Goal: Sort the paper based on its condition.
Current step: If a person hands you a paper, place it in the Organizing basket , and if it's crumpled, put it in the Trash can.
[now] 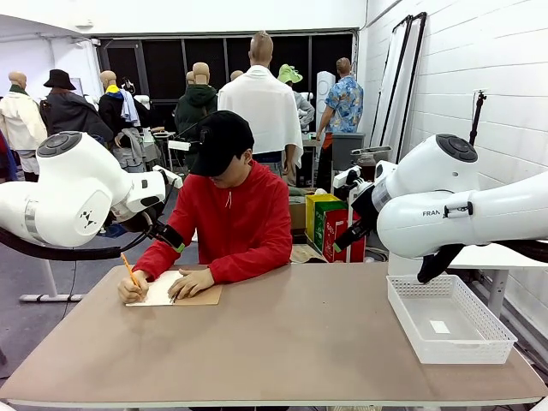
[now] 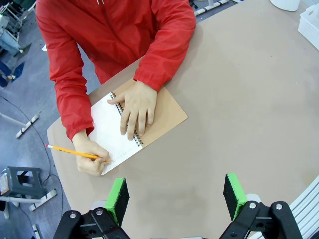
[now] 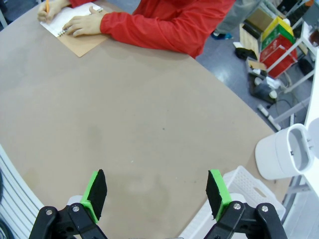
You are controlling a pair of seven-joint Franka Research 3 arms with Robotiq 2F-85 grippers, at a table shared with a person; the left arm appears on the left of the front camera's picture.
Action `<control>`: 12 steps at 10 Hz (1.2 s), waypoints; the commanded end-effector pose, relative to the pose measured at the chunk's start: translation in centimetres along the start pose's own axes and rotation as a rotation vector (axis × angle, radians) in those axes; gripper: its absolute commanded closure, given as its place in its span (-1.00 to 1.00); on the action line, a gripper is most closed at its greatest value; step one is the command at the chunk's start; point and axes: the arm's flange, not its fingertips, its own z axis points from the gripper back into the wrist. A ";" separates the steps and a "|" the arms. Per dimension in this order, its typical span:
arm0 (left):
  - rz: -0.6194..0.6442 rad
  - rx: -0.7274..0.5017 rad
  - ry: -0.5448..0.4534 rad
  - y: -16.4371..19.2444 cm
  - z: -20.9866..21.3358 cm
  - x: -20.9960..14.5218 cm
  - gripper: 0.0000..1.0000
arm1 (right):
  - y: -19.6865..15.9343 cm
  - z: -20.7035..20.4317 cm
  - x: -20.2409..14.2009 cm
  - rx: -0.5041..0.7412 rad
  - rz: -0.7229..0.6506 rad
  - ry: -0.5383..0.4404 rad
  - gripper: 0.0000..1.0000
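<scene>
Loose paper is out of view. At the table's far left a person in a red top writes with a yellow pencil point(image 2: 70, 151) on the white page point(image 2: 107, 124) of a spiral notebook with a brown cover point(image 2: 167, 112), the other hand point(image 2: 135, 107) flat on it. My left gripper point(image 2: 175, 199) hangs open high above the table, just near of the notebook point(image 1: 201, 296), with nothing between its fingers. Over the table's right part my right gripper point(image 3: 157, 191) stands open and holds nothing, far from the notebook point(image 3: 79, 44).
A white mesh basket point(image 1: 445, 349) stands at the table's right edge, with a small white patch on its floor. Both white arms point(image 1: 68, 197) point(image 1: 462, 205) are raised at the sides. The brown tabletop point(image 1: 291, 342) is bare in the middle and front.
</scene>
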 end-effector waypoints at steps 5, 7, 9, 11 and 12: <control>-0.004 0.000 -0.007 0.0 0.1 0.1 -1.00 | 0.0 0.0 0.0 0.002 -0.001 0.000 -1.00; -0.004 0.000 -0.007 0.0 0.1 0.1 -1.00 | 0.0 0.0 0.0 0.002 -0.001 0.000 -1.00; -0.004 0.000 -0.007 0.0 0.1 0.1 -1.00 | 0.0 0.0 0.0 0.002 -0.001 0.000 -1.00; -0.004 0.000 -0.007 0.0 0.1 0.1 -1.00 | 0.0 0.0 0.0 0.002 -0.001 0.000 -1.00; -0.004 0.000 -0.007 0.0 0.1 0.1 -1.00 | 0.0 0.0 0.0 0.002 -0.001 0.000 -1.00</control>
